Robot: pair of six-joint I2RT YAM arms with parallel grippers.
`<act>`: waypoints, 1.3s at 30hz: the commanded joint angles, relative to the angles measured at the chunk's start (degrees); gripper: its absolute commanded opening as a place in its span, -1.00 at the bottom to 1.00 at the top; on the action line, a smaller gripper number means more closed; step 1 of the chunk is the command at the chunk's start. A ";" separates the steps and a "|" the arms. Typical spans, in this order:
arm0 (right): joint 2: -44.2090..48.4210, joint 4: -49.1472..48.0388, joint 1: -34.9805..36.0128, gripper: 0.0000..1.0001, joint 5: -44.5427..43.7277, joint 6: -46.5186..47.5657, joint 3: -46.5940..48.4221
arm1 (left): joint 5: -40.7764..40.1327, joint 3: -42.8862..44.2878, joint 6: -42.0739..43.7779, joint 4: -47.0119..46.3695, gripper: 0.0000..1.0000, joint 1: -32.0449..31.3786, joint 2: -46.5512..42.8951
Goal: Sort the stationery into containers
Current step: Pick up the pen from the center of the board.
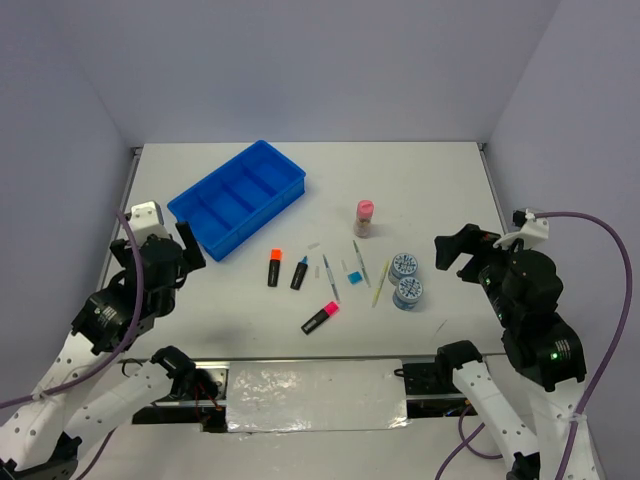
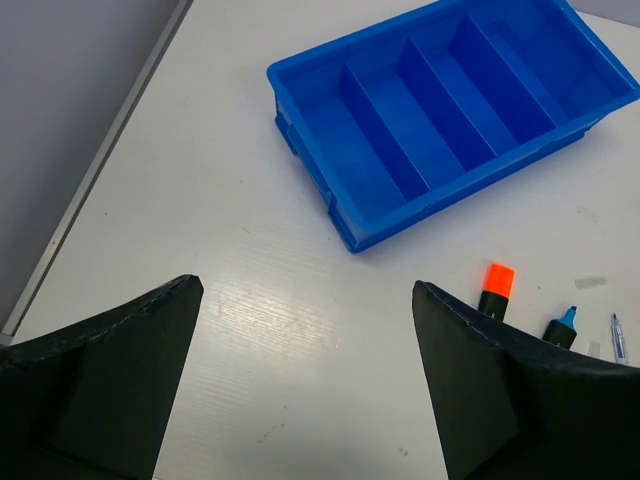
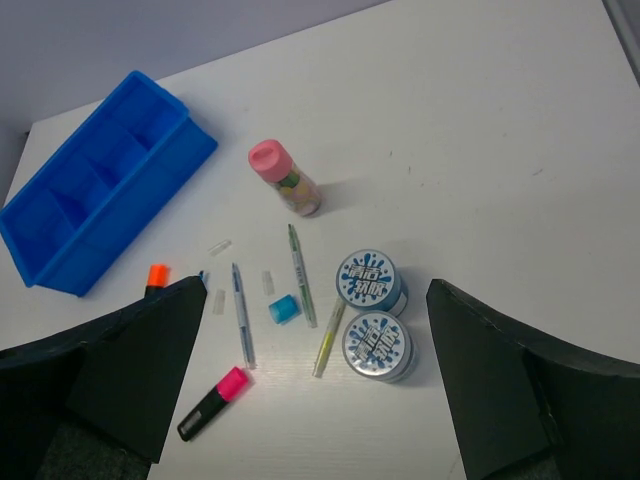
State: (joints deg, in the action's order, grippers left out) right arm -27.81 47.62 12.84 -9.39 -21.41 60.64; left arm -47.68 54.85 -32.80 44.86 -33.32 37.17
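1 blue tray (image 1: pixel 258 216) w/ 4 compartments sits far-left on the table (image 1: pixel 440 190), angled, nothing in it. All stationery lies loose on the table to its right, none touching the tray. 3 black highlighters: orange-cap highlighter (image 1: pixel 273 267) and blue-cap highlighter (image 1: pixel 299 273) side by side, pink-cap highlighter (image 1: pixel 320 317) nearer the arms, lying at a slant. 3 thin pens: grey pen (image 1: pixel 330 278), greenish pen (image 1: pixel 360 263), yellow pen (image 1: pixel 380 284). 2 round blue-white jars, far jar (image 1: pixel 404 265) and near jar (image 1: pixel 409 292), touching or nearly so, just right of the yellow pen. 1 pink-capped bottle (image 1: pixel 365 217) stands upright beyond the pens. 1 small blue bit (image 3: pixel 284 309) lies btwn the grey and greenish pens, plus a few tiny clear bits nearby. Left gripper (image 2: pixel 305 290): fingers wide apart, holding nothing, touching nothing, above bare table near the tray's near end. Right gripper (image 3: pixel 318 288): fingers wide apart too, nothing held, up above the jars and pens.
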 commanded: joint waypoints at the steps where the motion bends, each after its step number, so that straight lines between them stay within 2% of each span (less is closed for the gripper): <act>1: 0.30 -0.24 -0.27 0.99 -1.34 0.49 1.32 | 0.31 0.52 1.24 -2.06 0.99 0.01 0.54; 11: 1.27 -1.56 -0.36 0.99 0.51 1.37 0.71 | 2.06 0.08 2.91 -3.46 0.99 0.10 -0.69; 14: 1.62 -1.74 -0.27 0.99 1.21 1.19 0.53 | 6.26 -0.79 4.75 -5.65 0.99 0.01 -0.78; 19: 3.28 -2.78 -0.36 0.99 4.99 2.07 -0.26 | 8.83 -1.15 5.90 -6.89 0.99 0.10 -0.87; 39: 5.93 -0.51 -0.27 1.00 5.08 2.69 -1.75 | 6.19 -1.15 4.32 -5.84 0.99 0.10 -0.78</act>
State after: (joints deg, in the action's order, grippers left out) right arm -22.50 47.64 12.80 -4.10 -19.42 59.51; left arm -40.51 53.54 -28.64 40.91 -33.30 36.51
